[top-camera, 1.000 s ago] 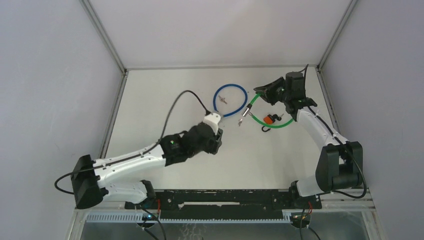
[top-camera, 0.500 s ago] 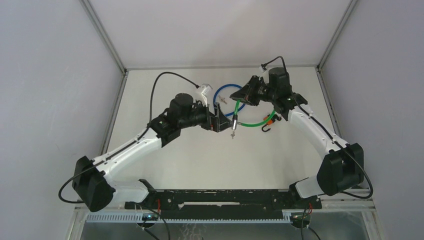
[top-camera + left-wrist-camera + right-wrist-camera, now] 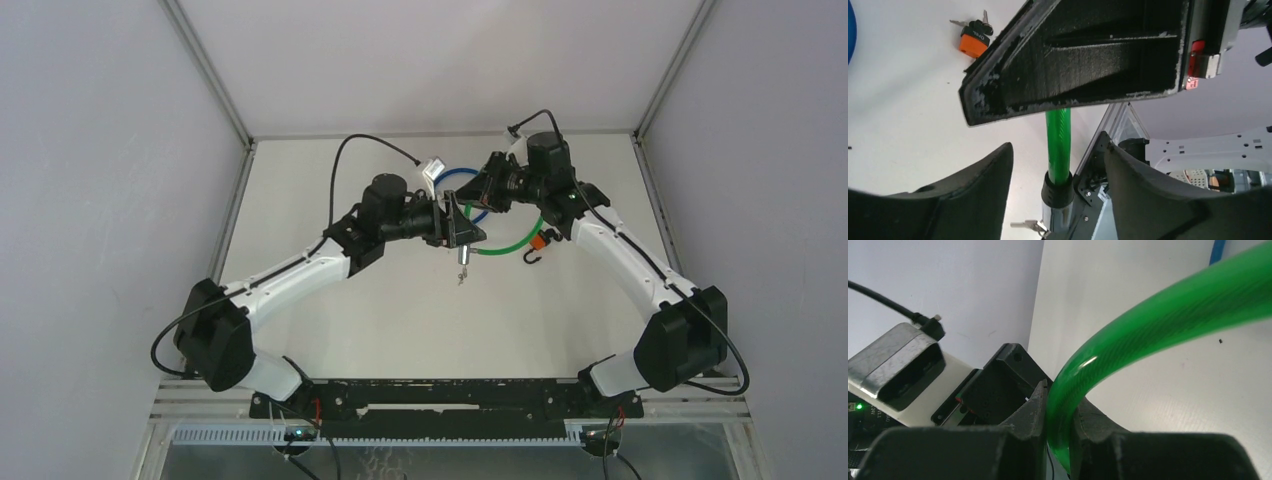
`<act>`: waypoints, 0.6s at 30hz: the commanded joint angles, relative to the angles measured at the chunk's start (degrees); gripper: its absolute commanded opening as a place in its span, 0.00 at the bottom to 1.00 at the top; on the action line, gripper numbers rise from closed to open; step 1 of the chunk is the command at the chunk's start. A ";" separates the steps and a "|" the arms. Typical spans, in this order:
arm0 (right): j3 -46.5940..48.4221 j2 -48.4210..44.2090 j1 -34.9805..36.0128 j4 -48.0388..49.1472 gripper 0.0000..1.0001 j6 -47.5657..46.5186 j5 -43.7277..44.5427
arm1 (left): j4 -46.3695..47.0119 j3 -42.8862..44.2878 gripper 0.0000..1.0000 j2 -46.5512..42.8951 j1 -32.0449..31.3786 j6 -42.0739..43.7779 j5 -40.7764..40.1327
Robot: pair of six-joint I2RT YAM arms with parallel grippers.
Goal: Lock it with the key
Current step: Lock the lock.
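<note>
While the right claw (image 3: 485, 192) pinches the green cable lock (image 3: 1168, 315) tight between its two fingers, the left claw (image 3: 458, 235) sits just beside it over the far middle of the counter (image 3: 330, 300), and the two arms meet almost nose to nose. From the right wrist view there's no gap at all: the green cable is squeezed in the clamp and arches away over the white surface, with a sliver of the blue cable (image 3: 1217, 249) at the top edge. Over on the left wrist view, the left claw is spread wide, one dark finger (image 3: 948, 200) on each side of the green cable, and neither looks to be touching it. Between those fingers the cable drops into a black collar (image 3: 1057, 187) and then a metal lock barrel (image 3: 1058, 222), with the keys (image 3: 1029, 226) at the barrel's tip. Whether a key is seated fully in the barrel cannot be told. From the top view that barrel end hangs below the left claw, clear of the counter. An orange lock piece (image 3: 973, 42) lies flat on the counter to the right, near the cable's curved middle, with a second set of small keys (image 3: 960, 22) right against it.
</note>
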 commanded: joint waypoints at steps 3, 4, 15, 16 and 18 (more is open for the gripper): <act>3.89 0.47 0.82 0.96 0.00 -2.04 -0.34 | 3.89 3.79 0.45 1.52 0.03 -1.68 2.93; 4.04 0.65 0.87 0.78 0.00 -2.23 -0.23 | 3.84 3.79 0.32 1.55 0.08 -1.65 3.06; 4.74 1.55 -1.47 -1.25 0.30 -2.23 -2.20 | 6.37 -2.22 0.00 -3.90 0.67 -1.91 -2.61; 4.78 1.16 -1.88 -1.67 0.34 -2.30 -2.68 | 7.14 -3.60 0.00 -5.13 0.95 -1.93 -3.19; 4.52 -0.49 -2.62 -2.03 0.46 -2.51 -2.84 | 9.03 -6.46 0.00 -7.27 1.83 -2.26 -3.62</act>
